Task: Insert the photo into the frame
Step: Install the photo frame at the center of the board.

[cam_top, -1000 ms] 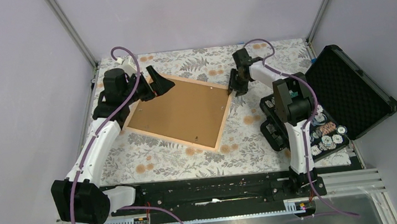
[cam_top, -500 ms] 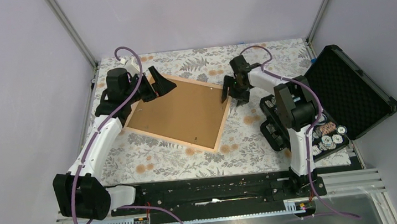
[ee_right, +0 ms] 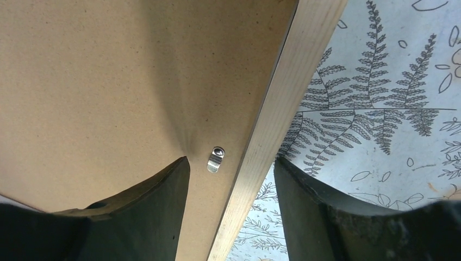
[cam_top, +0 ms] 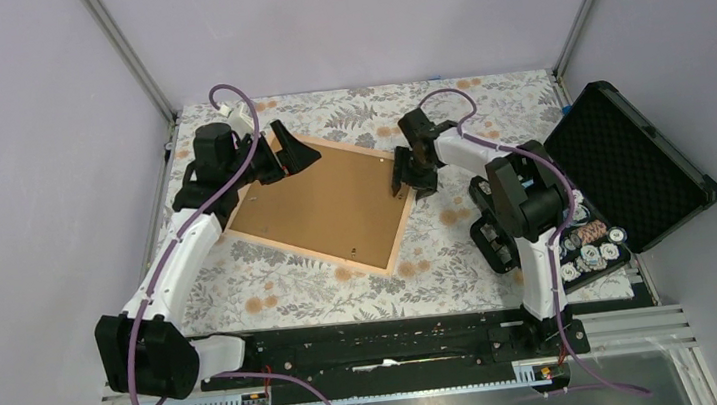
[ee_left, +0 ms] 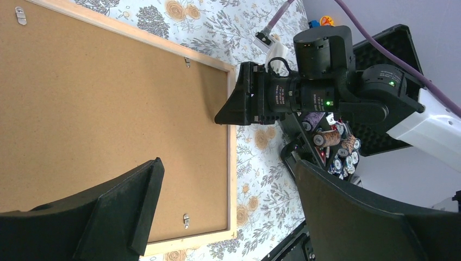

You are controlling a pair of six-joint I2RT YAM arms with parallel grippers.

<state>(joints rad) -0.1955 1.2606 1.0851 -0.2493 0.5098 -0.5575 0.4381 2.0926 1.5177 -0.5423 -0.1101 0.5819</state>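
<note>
One frame [cam_top: 308, 253], one photo [cam_top: 325, 204] in it; left tool [ee_left: 225, 174], right tool [ee_right: 231, 166] both released

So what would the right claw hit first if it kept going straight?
Most likely the frame: the right gripper points down at its wooden rail, open fingers astride it, beside a small metal clip on the photo's brown back. The remaining gap is hard to judge.

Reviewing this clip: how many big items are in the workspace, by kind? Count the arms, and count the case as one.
Frame, light wood: 1
Photo, brown back up, inside the rails: 1
Black foam-lined case, open: 1
Robot arms: 2, left arm and right arm
Total: 5
</note>
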